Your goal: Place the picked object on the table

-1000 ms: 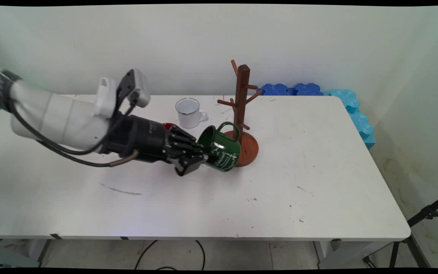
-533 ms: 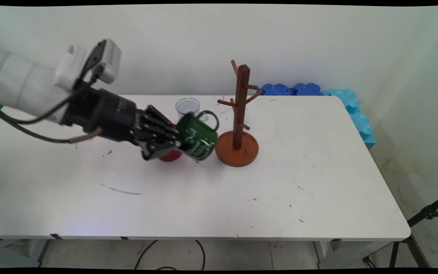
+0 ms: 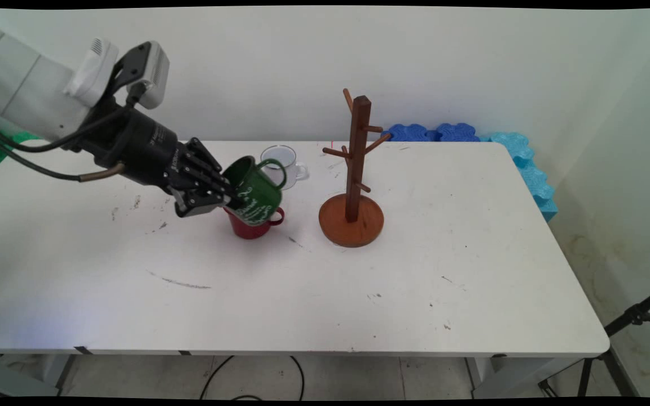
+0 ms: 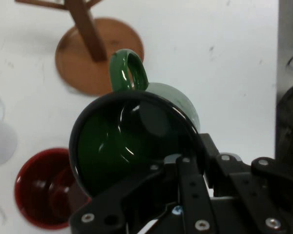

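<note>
Left of the wooden mug tree [image 3: 353, 169], the gripper [image 3: 224, 198] holds a green mug [image 3: 254, 194] in the air, clamped on its rim with one finger inside and one outside. The mug tilts, mouth toward the arm, handle up and pointing toward the tree. It hangs in front of a red mug [image 3: 251, 225] that stands on the table [image 3: 471, 270], so close above it in the main view that I cannot tell whether the two touch.

A second ago the green mug was low against the tree's round base, on the tree's left side. Since then the arm has lifted and carried it away from the tree, to the left, and the base now stands fully uncovered. The red mug, mostly hidden behind the gripper before, now shows behind the green one. None of the tree's pegs carries a mug.

Counting: three mugs in all, one green, one red, and one white [image 3: 282, 163] standing behind and left of the tree. One mug tree. Blue foam pieces [image 3: 471, 135] lie behind and to the right of the tree, along the wall and the table's far end.
</note>
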